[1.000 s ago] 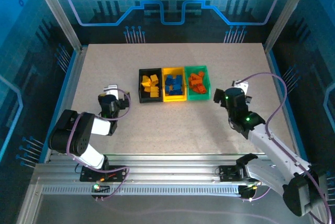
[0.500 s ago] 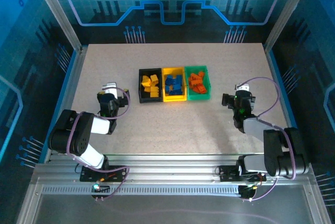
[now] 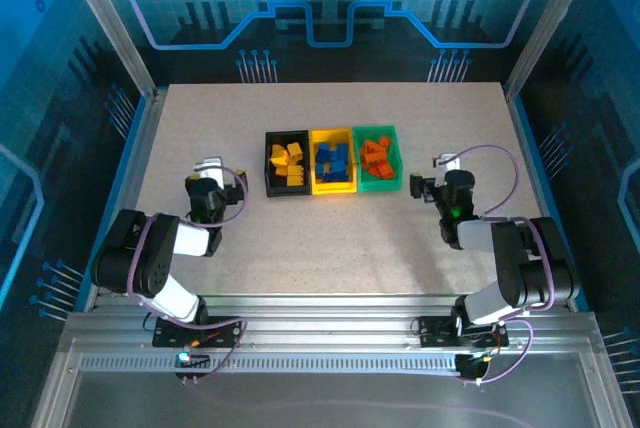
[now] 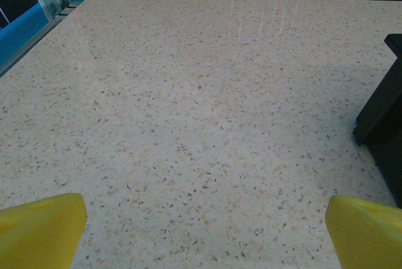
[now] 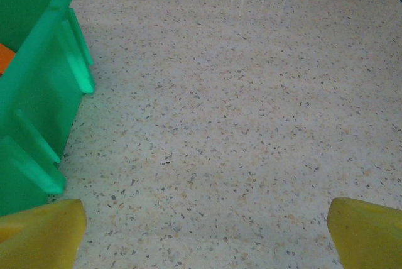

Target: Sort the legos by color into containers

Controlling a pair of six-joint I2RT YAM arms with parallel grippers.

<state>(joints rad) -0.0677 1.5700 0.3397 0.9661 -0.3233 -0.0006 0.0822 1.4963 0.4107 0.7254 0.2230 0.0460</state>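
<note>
Sees the left gripper (image 3: 208,176) at left, spread wide and empty, over the table (image 3: 340,243). Finds in the middle three joined containers: black bin (image 3: 268,163) with yellow legos (image 3: 288,163), yellow bin (image 3: 333,189) with blue legos (image 3: 332,160), green bin (image 3: 380,186) with orange legos (image 3: 376,155). Sees the right gripper (image 3: 432,176) near the green bin, also wide, empty.
</note>
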